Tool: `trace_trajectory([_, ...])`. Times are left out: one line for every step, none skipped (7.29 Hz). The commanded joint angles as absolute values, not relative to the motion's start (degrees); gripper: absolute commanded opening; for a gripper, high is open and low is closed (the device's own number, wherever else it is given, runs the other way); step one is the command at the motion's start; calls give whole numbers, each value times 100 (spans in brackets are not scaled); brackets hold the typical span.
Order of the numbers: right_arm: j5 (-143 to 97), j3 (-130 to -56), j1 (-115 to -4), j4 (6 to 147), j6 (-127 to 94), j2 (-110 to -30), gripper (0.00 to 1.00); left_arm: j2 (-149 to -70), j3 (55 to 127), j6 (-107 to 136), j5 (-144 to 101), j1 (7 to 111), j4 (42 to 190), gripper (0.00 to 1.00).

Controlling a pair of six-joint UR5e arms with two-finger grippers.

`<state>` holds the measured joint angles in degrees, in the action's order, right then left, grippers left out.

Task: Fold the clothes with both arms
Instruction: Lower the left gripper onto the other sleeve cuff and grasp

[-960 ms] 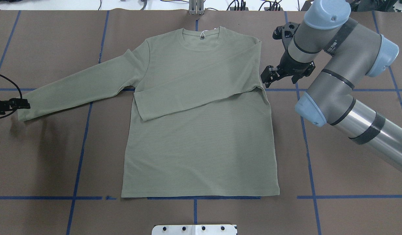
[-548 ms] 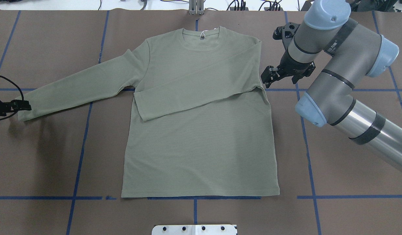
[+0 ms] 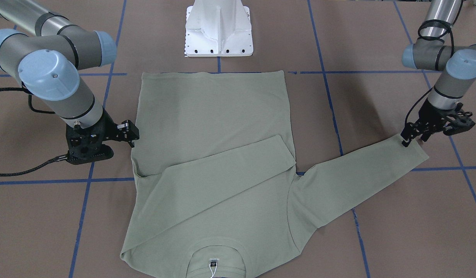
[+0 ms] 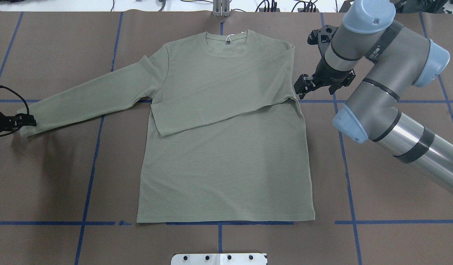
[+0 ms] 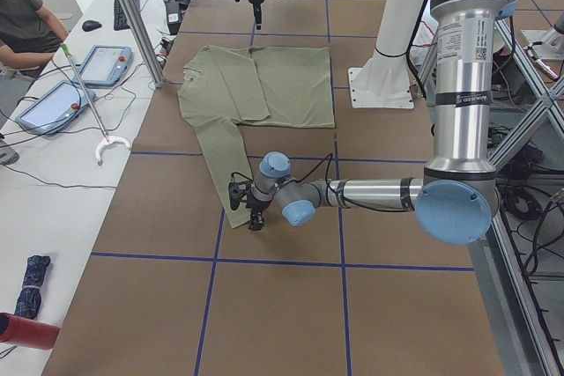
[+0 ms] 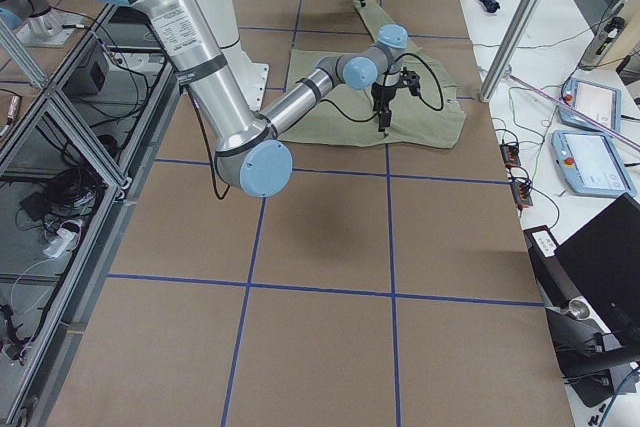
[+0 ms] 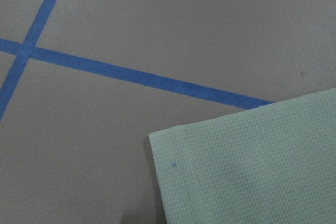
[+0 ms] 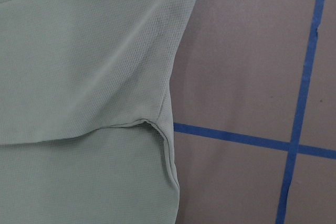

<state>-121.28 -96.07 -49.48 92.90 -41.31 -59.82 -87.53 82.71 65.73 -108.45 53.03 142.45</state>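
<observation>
The shirt (image 4: 226, 165) is laid flat on the table (image 4: 46, 184), collar away from the robot. One sleeve (image 4: 226, 99) is folded across the chest, and the other sleeve (image 4: 94, 95) is stretched out toward the robot's left, its long axis slanting from shoulder down to cuff (image 4: 28, 125). The end of that cuff is met by the jaws of the left arm (image 3: 442, 92), by far the nearer one (the right arm (image 4: 377, 55) is stationed across the body, just beside the folded shoulder edge). The left jaws are still spread, not pinched on the cuff; in the wrist view the cuff corner is seen lying flat. The right jaws seem spread, and nothing is held by them.
</observation>
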Motion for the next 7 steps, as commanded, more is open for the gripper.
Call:
trace_trajectory([-12129, -9633, -4948, 9290, -4131, -5968, 100, -8763, 8297, 6592, -10846, 5300, 14238, 26])
trace_trajectory([-12129, -9624, -4948, 9290, -4131, -5968, 100, -8763, 8306, 6609, -10846, 5300, 14238, 9])
trace_trajectory([-12129, -9624, -4948, 9290, -4131, -5968, 100, -8763, 8384, 6635, -10846, 5300, 14238, 0])
trace_trajectory([-12129, -9624, -4948, 9290, -4131, -5976, 100, -8763, 8454, 6636, -10863, 5300, 14221, 0])
trace_trajectory([-12129, -9624, -4957, 9290, -4131, -5985, 100, -8763, 8551, 6644, -10872, 5300, 14186, 0])
trace_trajectory([-12146, -9641, -4966, 9290, -4131, -6011, 100, -8763, 8717, 6671, -10907, 5300, 14107, 0])
trace_trajectory([-12146, -9868, -5009, 9290, -4122, -6273, 100, -8798, 8901, 6671, -10899, 5300, 13906, 0])
